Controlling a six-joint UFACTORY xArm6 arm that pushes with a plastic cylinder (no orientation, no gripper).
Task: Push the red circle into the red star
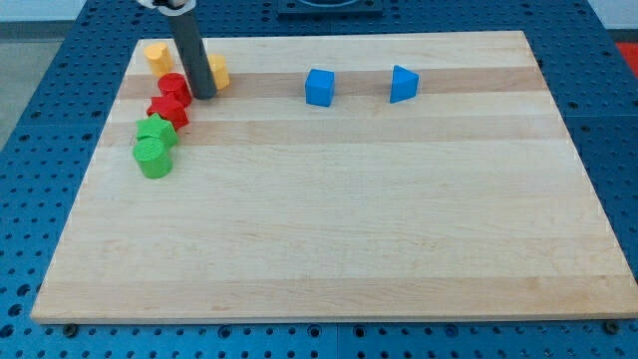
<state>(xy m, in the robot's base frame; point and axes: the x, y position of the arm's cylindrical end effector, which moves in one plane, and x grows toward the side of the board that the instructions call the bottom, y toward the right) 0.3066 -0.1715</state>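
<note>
Camera view: rod leans slightly, my tip [205, 95] bare, holding nothing, just right of the red circle [174, 89], which touches the red star [168, 110]. Rod half-hides a yellow block [218, 71].
</note>
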